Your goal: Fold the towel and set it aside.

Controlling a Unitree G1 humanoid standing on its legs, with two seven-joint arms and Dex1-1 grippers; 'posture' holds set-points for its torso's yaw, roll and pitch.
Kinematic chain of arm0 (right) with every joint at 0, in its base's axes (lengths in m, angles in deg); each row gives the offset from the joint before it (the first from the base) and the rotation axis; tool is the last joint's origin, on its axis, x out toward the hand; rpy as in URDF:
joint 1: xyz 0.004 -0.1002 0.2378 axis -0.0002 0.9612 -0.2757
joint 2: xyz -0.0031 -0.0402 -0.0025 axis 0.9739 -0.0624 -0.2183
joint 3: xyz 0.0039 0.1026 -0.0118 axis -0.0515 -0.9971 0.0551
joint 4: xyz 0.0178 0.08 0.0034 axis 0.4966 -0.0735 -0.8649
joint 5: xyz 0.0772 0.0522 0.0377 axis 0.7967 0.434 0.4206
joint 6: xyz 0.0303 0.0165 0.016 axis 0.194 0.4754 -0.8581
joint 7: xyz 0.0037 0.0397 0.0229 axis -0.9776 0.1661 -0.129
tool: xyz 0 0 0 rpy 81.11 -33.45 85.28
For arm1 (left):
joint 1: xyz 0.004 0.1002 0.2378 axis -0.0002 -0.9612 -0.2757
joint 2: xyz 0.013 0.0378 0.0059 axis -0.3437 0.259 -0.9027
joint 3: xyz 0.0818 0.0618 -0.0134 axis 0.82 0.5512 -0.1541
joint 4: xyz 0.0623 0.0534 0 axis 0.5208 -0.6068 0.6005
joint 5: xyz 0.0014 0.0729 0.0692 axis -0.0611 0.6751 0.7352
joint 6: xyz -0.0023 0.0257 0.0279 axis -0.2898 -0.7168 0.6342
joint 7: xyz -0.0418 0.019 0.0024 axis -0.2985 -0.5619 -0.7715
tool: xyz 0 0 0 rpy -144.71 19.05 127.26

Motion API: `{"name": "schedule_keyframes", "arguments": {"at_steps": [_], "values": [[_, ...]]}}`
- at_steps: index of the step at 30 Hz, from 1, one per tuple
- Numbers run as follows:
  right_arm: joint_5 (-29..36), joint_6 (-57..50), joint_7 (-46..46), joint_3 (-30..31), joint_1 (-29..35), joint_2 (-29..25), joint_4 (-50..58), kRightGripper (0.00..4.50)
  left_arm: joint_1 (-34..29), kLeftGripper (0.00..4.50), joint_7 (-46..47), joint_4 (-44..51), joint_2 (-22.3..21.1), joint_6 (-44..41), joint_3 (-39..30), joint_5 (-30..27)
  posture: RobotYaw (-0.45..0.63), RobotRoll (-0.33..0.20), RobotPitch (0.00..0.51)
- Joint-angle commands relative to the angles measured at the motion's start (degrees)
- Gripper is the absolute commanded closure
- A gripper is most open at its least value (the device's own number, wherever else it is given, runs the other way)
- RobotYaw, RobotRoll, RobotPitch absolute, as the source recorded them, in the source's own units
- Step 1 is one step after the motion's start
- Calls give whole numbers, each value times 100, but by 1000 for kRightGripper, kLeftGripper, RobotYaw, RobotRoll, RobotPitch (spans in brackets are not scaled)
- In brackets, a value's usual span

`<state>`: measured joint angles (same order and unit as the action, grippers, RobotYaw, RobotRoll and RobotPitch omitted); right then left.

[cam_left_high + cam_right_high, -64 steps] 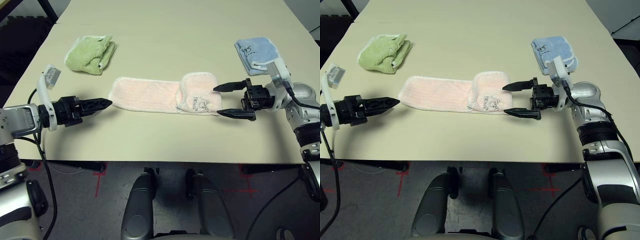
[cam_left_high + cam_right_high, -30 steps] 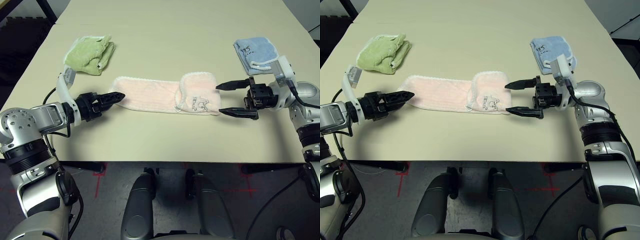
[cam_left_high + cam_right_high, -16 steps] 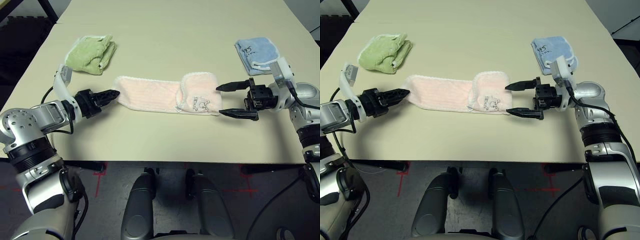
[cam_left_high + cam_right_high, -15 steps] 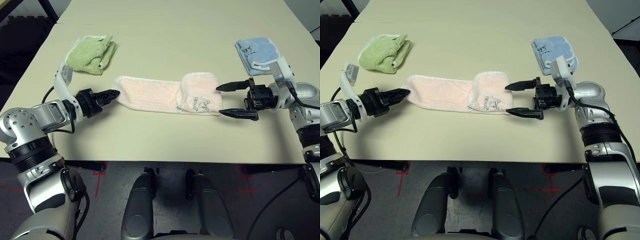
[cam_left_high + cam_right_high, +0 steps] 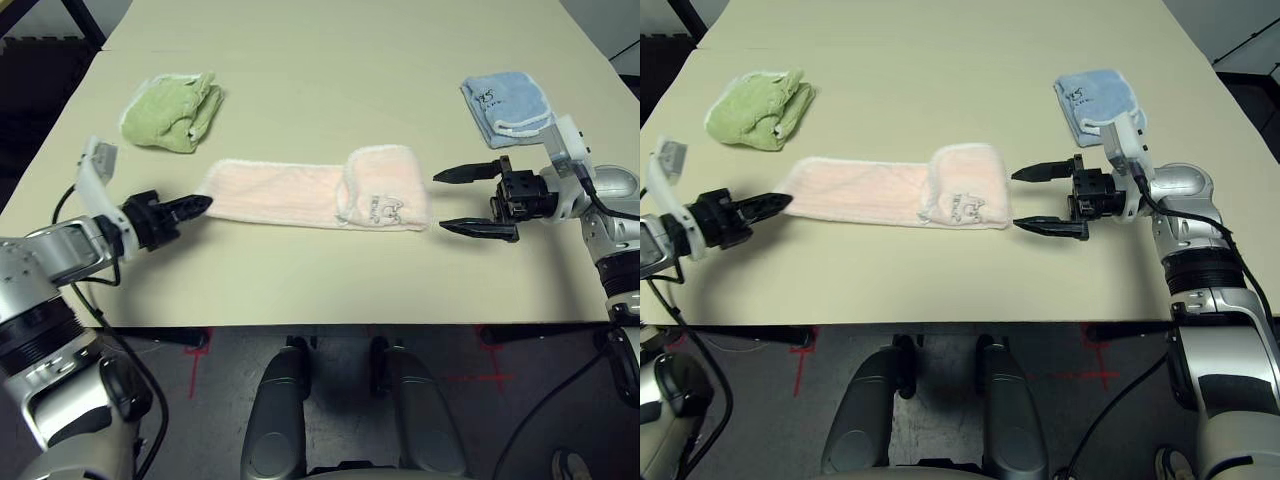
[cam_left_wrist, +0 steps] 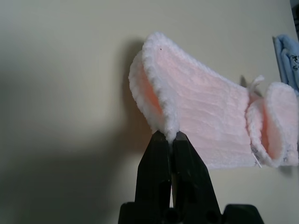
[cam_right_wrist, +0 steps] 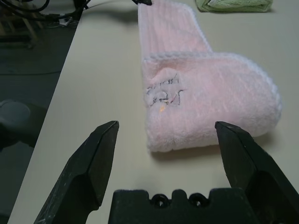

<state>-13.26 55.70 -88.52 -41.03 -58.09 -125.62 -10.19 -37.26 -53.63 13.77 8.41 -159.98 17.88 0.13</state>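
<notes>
A: We have the towel [image 5: 310, 192] lying as a long strip across the middle of the desk [image 5: 340, 60], its right end already doubled over. Our left gripper [image 5: 196, 205] has its fingers pinched shut on the scalloped edge at the left end.

B: And our right gripper [image 5: 462, 199] waits just beside the folded end, fingers spread wide, holding nothing.

A: We should lift that left end cleanly and carry it over the strip, keeping the edging aligned. How much cloth we've pinched looks slim, though we can't be sure.

B: Room is fine: the green towel [image 5: 170, 109] and blue towel [image 5: 507, 103] sit well apart, but the desk's near edge is close.
</notes>
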Motion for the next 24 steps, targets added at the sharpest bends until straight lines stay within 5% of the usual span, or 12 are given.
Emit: {"name": "schedule_keyframes", "arguments": {"at_steps": [1,12,19,24], "values": [[-53,-41,-29,37,-51,-67,-159,0,-145,4464,-57,82,-159,-54,-164,81,0,0,246],[18,-196,-29,99,-10,-102,-97,0,-249,4464,-220,310,-642,-69,27,-487,14,0,241],[-35,-169,-29,79,-58,-49,-132,0,762,4464,-337,280,-500,-69,831,-1758,10,0,238],[-88,-115,-29,54,-123,-30,-203,0,1431,4464,53,321,98,-69,1382,-2567,6,0,236]]}}
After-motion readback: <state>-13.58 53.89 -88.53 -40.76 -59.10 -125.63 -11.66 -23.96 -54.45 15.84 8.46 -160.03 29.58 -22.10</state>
